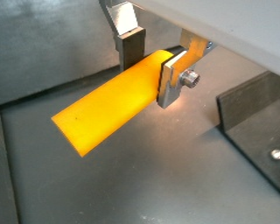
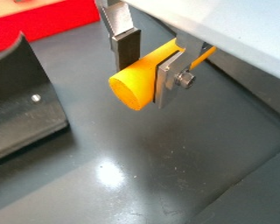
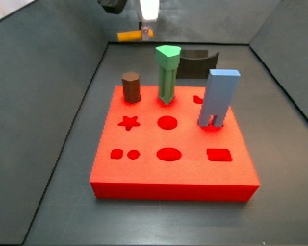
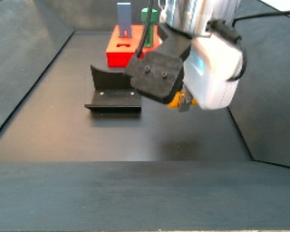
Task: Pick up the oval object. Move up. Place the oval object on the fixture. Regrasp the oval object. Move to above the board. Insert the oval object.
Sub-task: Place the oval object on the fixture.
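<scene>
The dark worktop (image 3: 54,144) fills most of each side view. On it sits the big red board (image 3: 176,154), in the middle of a side view and far back at the top in the other (image 4: 120,50). A corner of it shows at the upper left of a wrist view (image 2: 38,22). The board has holes on top, like a star, circles and a square.

Three pegs stand in the board. A blue peg (image 3: 218,98) stands at the right. A green peg (image 3: 167,74) stands near the middle, at the back. A short brown peg (image 3: 131,87) stands at the left.

The robot's big white and black arm end (image 4: 202,59) fills the upper right of a side view.

The fixture (image 4: 115,89) is a dark block left of the arm end, on the worktop in front of the board. It also shows at the left edge of a wrist view (image 2: 20,96) and at the right of the other (image 1: 254,122).

The hand (image 1: 152,66) is up in the air, away from the fixture. It is clamped on the yellow-orange oval peg (image 1: 108,109). Both wrist views show the silver fingers (image 2: 168,80) pressing on its two sides. The peg lies level and sticks out from the hand (image 2: 149,70), not touching the worktop. In a side view the peg (image 3: 131,36) is a small yellow bit near the top, behind the board.
</scene>
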